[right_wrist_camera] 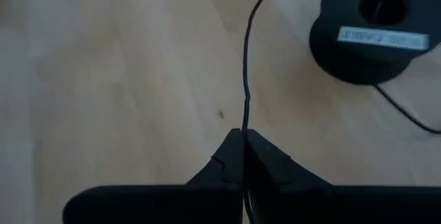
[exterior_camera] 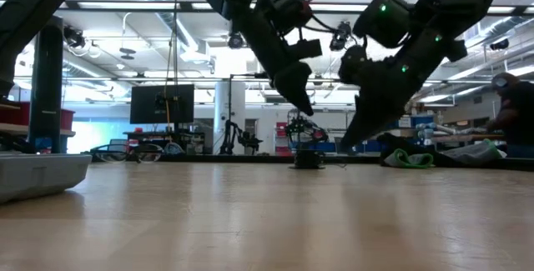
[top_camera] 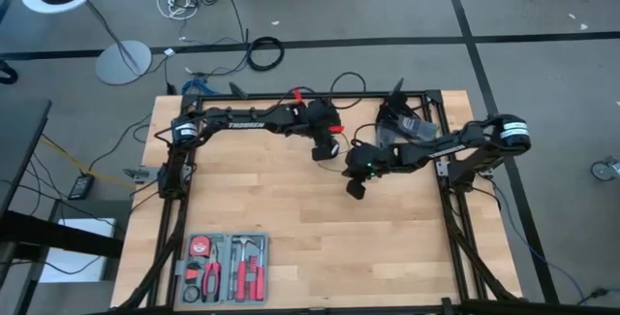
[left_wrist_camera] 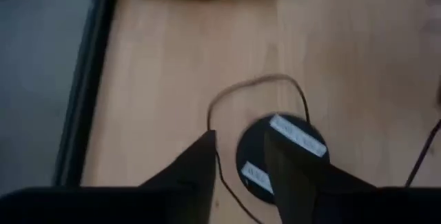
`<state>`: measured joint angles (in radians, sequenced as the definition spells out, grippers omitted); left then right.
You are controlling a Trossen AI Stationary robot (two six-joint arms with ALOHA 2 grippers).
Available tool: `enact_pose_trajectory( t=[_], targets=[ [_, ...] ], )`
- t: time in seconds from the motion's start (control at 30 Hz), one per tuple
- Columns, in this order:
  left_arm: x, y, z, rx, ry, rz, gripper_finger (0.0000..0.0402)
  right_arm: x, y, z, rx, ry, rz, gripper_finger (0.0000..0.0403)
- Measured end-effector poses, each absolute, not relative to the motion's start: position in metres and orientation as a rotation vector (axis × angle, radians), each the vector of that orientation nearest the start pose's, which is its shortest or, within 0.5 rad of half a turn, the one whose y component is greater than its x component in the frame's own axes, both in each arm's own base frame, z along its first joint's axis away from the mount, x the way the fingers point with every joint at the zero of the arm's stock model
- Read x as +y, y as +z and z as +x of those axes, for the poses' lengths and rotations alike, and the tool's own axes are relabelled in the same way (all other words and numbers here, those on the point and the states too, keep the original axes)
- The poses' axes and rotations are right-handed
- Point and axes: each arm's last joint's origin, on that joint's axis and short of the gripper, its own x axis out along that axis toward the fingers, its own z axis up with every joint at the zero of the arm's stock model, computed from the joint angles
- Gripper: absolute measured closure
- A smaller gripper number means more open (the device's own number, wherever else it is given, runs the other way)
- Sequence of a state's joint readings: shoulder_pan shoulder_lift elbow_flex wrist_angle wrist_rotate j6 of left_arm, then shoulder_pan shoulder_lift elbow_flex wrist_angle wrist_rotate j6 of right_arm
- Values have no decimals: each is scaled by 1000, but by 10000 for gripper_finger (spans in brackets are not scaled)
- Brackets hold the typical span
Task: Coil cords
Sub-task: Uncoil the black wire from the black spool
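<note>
Black cord (right_wrist_camera: 248, 79) pinched by right gripper (right_wrist_camera: 242, 141), mid-table

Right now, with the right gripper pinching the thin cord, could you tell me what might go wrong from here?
1. The right gripper is shut on the cord, which runs toward the puck; pulling could drag the puck across the table.
2. The left gripper is open over the puck with a cord loop beside its fingers; closing could catch the loop instead.
</note>
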<state>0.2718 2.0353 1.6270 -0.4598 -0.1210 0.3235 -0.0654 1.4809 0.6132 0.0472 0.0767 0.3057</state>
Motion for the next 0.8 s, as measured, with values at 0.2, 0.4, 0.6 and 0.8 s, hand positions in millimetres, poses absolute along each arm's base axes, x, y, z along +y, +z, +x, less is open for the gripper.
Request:
enact_pose_trajectory(
  t=[0.2, 0.4, 0.6, 0.8],
  targets=[
    [125, 222, 428, 975, 209, 233, 239, -18, 127, 273, 842, -219, 314, 401],
    [136, 206, 430, 1106, 157, 177, 235, -18, 123, 276, 835, -196, 330, 401],
    [153, 212, 444, 1163, 126, 125, 235, -18, 126, 277, 809, -189, 328, 400],
    [148, 217, 452, 1137, 99, 125, 235, -18, 127, 278, 804, -178, 328, 399]
  ],
)
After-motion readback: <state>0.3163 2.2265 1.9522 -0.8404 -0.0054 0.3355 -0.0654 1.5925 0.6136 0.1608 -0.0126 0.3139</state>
